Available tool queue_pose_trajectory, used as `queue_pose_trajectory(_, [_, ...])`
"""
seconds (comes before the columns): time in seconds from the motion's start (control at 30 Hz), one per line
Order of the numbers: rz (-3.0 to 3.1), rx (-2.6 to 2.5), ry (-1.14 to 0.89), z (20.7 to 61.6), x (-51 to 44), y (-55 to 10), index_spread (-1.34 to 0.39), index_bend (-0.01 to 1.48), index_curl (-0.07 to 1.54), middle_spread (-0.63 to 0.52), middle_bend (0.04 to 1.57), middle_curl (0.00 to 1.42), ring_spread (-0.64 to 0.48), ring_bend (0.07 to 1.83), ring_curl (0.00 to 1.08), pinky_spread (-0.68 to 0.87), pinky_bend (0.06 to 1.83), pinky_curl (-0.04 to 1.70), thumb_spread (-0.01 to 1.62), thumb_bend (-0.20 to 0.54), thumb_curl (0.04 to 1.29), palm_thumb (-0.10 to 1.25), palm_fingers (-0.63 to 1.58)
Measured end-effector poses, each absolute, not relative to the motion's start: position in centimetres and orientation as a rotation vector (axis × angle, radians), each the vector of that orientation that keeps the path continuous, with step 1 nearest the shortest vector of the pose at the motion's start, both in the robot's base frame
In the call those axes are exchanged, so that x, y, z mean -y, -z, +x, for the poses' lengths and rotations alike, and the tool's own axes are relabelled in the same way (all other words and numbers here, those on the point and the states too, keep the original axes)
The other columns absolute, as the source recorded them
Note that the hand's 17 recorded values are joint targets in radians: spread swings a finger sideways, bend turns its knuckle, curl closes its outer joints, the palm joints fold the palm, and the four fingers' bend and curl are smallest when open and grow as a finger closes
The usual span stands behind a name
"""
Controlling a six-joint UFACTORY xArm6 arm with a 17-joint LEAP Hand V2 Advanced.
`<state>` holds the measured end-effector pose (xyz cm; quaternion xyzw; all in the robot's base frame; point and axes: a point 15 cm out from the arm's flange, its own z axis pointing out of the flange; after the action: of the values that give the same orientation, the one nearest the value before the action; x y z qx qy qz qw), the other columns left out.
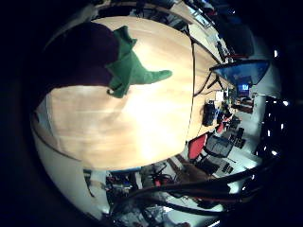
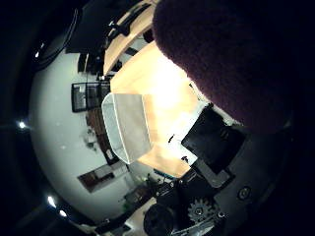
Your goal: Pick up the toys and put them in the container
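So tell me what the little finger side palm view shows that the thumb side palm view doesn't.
Only the little finger side view shows the plush toy's green leafy cap, the red chair and the blue panel past the table's far end. Only the thumb side view shows the white container on the table and the black and geared parts of the robot hand. Both show the dark purple toy close to the palm and the wooden table.
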<state>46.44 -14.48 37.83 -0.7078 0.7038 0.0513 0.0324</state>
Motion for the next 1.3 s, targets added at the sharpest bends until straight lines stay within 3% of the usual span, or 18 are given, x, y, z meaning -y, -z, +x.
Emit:
queue_pose_trajectory(0.53, [-2.415, -1.826, -0.089, 43.5, -0.2, -43.8, -0.6, 0.16, 0.59, -0.48, 0.58, 0.86, -0.38, 1.04, 0.59, -0.56, 1.11, 0.42, 1.21, -0.013, 0.41, 0.9, 1.02])
queue_pose_trajectory(1.3, [-2.611, -1.531, -0.208, 38.5, -20.7, -43.3, -0.6, 0.16, 0.61, -0.48, 0.58, 0.89, -0.38, 1.05, 0.59, -0.56, 1.11, 0.43, 1.21, -0.014, 0.42, 0.89, 1.02])
